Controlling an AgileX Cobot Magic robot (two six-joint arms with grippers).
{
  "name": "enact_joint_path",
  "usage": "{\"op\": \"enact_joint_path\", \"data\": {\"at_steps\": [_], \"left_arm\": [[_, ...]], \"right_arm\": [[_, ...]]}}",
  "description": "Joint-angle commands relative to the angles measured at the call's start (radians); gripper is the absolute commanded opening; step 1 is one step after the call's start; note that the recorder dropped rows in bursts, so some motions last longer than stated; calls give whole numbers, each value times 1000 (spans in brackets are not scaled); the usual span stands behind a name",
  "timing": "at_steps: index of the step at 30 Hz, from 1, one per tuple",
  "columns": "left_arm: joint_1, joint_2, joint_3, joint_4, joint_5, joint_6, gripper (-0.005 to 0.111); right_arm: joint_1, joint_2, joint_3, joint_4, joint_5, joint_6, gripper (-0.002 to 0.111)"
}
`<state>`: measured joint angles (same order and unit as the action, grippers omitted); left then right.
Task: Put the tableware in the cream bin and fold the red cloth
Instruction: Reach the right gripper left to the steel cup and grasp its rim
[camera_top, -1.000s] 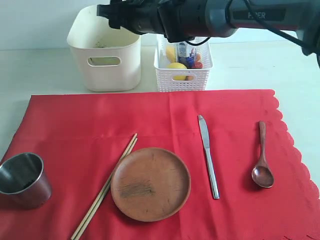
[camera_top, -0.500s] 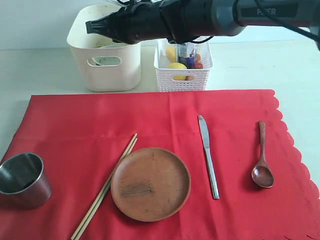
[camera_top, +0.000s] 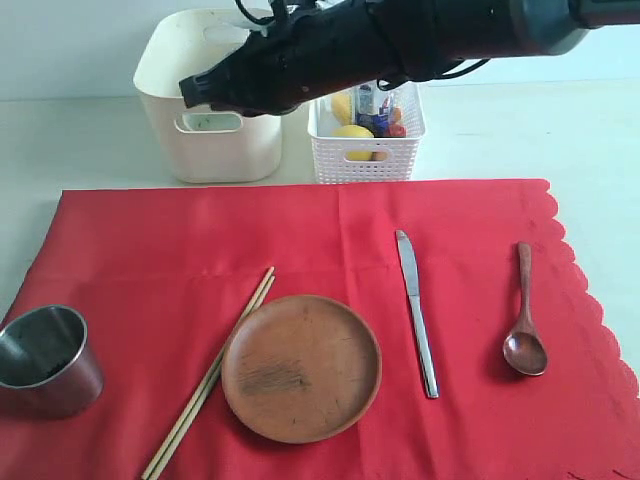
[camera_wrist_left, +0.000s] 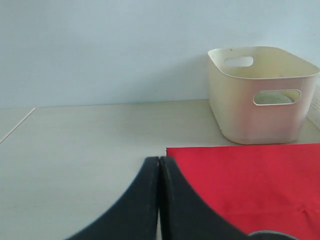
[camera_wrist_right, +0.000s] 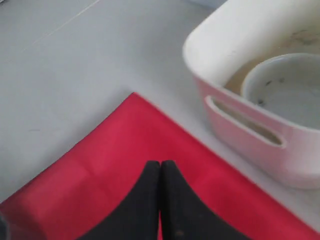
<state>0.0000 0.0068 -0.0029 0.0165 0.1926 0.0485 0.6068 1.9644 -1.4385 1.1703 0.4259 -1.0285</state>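
Sweeping from the left: the left gripper (camera_wrist_left: 159, 200) hangs over the bare table (camera_top: 500, 130) beside a corner of the red cloth (camera_top: 300, 230), jaws pressed together on nothing.

1. The steel cup (camera_top: 45, 360) stands upright at the cloth's left edge. Its smooth wall could slip from a pinch and tip over.
2. The cream bin (camera_top: 210, 100) sits behind the cloth, with the pale bowl (camera_wrist_right: 287, 90) already inside. The right gripper (camera_top: 190, 92) hovers in front of the bin's near wall, jaws shut and empty. A careless swing of that arm could knock the bin's rim or the white lattice basket (camera_top: 365, 140) beside it.
3. The wooden chopsticks (camera_top: 210, 375) lie close beside the round wooden plate (camera_top: 300, 367). Lifting either may drag or roll the other.
4. The plate lies flat, so fingers sliding under its rim may catch fabric.
5. The metal knife (camera_top: 417, 312) is thin and flush with the cloth, so the same snag risk applies.
6. The dark wooden spoon (camera_top: 525, 320) lies near the scalloped right edge, well apart from the rest.

Judgement: 5 pieces remain on the cloth, and folding before it is cleared would spill them.
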Motion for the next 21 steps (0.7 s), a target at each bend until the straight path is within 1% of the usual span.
{"op": "enact_joint_path", "data": {"at_steps": [1,3,5,8,10,13,16,21], "left_arm": [[0,-7,3,-5,0,-1,1],[0,-7,3,-5,0,-1,1],[0,-7,3,-5,0,-1,1],[0,-7,3,-5,0,-1,1],[0,-7,3,-5,0,-1,1],[0,-7,3,-5,0,-1,1],[0,-7,3,-5,0,-1,1],[0,-7,3,-5,0,-1,1]], "right_arm": [[-2,-13,6,-31,197,1,0],[0,-13,6,-31,252,1,0],[16,-13,6,-33,261,3,0],[69,-11,6,-51,252,5,0],[116,-8,6,-83,224,10,2],[195,7,6,-120,149,10,11],[268,34,6,-141,74,10,23],[346,84,6,-169,-75,10,49]]}}
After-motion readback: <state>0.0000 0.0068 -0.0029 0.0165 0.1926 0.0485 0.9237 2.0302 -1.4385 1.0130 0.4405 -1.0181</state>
